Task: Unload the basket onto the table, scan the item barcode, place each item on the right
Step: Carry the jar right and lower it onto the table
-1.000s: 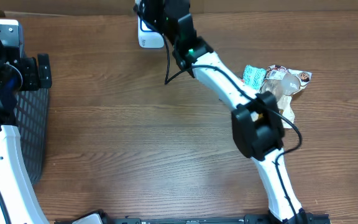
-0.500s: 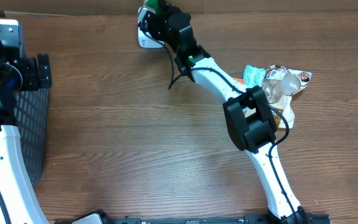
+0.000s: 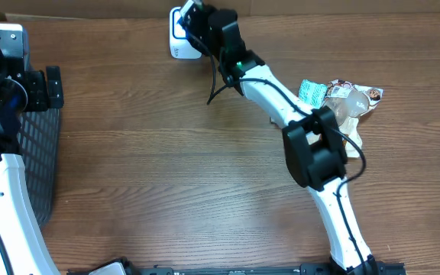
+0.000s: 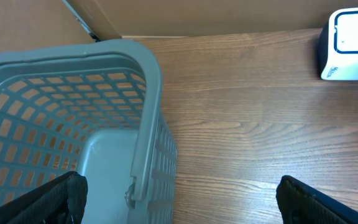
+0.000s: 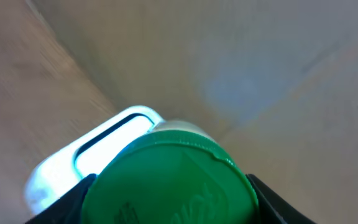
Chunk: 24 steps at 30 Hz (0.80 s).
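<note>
Overhead: your right gripper [image 3: 202, 21] is right at the scanner [image 3: 176, 40], by far the nearer arm.

Left wrist: your left gripper [image 4: 179, 196] is spread wide and empty above the basket [image 4: 146, 93].

Right wrist: your right gripper clamps the green item [image 5: 169, 180]. The scanner face lies just ahead, lower left, and the barcode is not visible.

Item [image 5: 173, 180] is green, scanner [image 4: 350, 43] white with perhaps navy trim, basket [image 4: 149, 93] grey

The wooden counter [image 3: 151, 168] carries a grey mesh basket [image 3: 43, 156] at left, a white scanner [image 4: 348, 45] at its far edge, and snack packets [image 3: 351, 98] at right.
</note>
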Available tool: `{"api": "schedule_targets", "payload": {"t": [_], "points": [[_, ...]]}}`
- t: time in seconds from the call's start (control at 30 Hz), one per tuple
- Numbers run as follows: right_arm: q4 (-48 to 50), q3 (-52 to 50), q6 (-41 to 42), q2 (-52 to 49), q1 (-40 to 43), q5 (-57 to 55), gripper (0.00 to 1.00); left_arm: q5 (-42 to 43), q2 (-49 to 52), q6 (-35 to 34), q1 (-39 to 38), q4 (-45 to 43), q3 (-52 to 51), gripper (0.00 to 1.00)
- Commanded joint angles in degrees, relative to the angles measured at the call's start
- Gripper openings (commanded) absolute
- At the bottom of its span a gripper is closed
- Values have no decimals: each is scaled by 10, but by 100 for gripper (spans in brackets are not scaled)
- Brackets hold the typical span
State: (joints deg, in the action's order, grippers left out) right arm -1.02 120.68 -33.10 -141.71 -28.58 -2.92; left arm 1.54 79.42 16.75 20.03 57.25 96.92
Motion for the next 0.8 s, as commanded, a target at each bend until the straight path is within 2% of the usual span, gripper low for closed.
{"api": "schedule_targets", "payload": {"t": [0.0,0.17,0.37,0.47,0.6,0.77], "points": [[-101,12,176,155,-3,47,38,4,0,10,2,-2,12,99],[-348,12,310,258,4,103,38,4,0,11,2,-2,12,99],[-610,12,333,304,10,110,38,4,0,10,2,-2,12,100],[-703,-3,333,300,10,97,38,4,0,10,2,-2,12,100],[-728,-67,333,297,10,35,37,4,0,11,2,-2,12,99],[-641,-178,333,297,10,21,34,4,0,10,2,-2,12,99]]}}
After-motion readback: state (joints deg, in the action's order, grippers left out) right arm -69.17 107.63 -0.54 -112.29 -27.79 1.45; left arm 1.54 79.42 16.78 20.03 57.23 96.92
